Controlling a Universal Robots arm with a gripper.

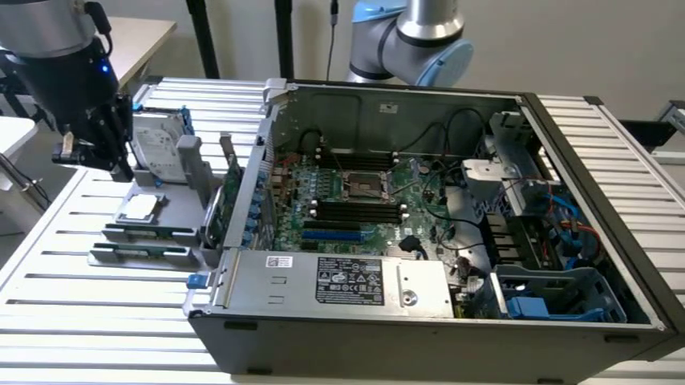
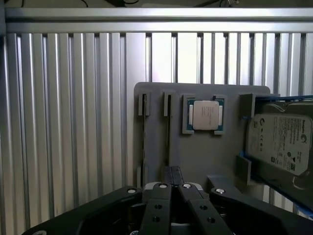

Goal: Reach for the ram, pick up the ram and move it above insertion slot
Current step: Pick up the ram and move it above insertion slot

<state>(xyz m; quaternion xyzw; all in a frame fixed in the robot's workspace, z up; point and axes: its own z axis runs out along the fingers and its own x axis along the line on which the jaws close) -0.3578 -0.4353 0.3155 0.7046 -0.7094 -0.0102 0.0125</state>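
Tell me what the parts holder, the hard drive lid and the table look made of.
Parts holder: matte grey plastic, probably; uniform, dull surface. Hard drive lid: bare metal, silvery sheen around a label. Table: aluminium-looking slats, brushed with bright reflections.

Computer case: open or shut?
Open: the computer case has no side panel on its upward face, and the motherboard inside is exposed.

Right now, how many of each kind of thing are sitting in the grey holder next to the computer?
Ram sticks: 2
Silver hard drive: 1
Processor chip: 1
Broad green card: 1
Total: 5
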